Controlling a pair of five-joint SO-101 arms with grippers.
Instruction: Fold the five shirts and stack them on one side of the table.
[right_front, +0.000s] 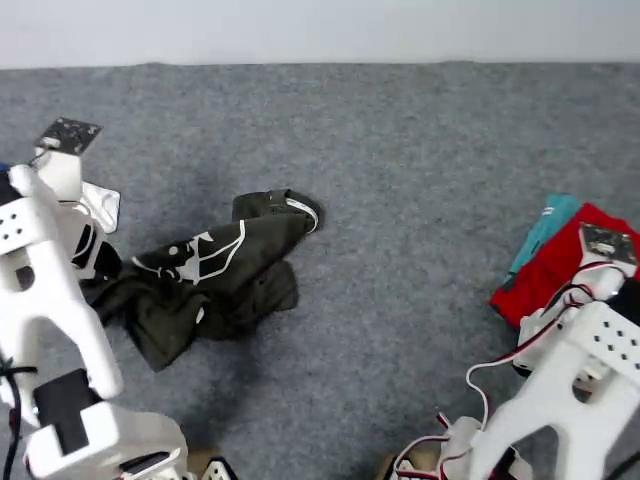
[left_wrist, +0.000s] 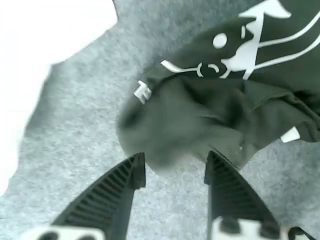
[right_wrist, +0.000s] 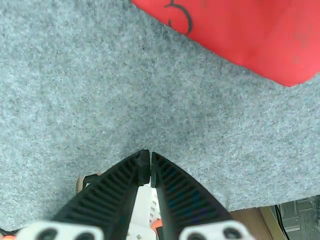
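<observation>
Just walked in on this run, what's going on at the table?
The left gripper is open at the edge of a crumpled dark green shirt on the grey table; it's not folded yet. The right gripper is shut, empty, over the table beside a folded red shirt that lies on a teal shirt.

Both arms are white moulded plastic. The left arm (right_front: 50, 290) carries a black servo block (right_front: 62, 412); red, white and black cables (right_front: 572, 293) trail along the right arm (right_front: 570, 375). The left gripper (left_wrist: 175, 162) and right gripper (right_wrist: 150, 161) have black, ribbed, tapering fingers (left_wrist: 112, 192). Behind the fingers sit white bases with dark round holes (right_wrist: 47, 233).
</observation>
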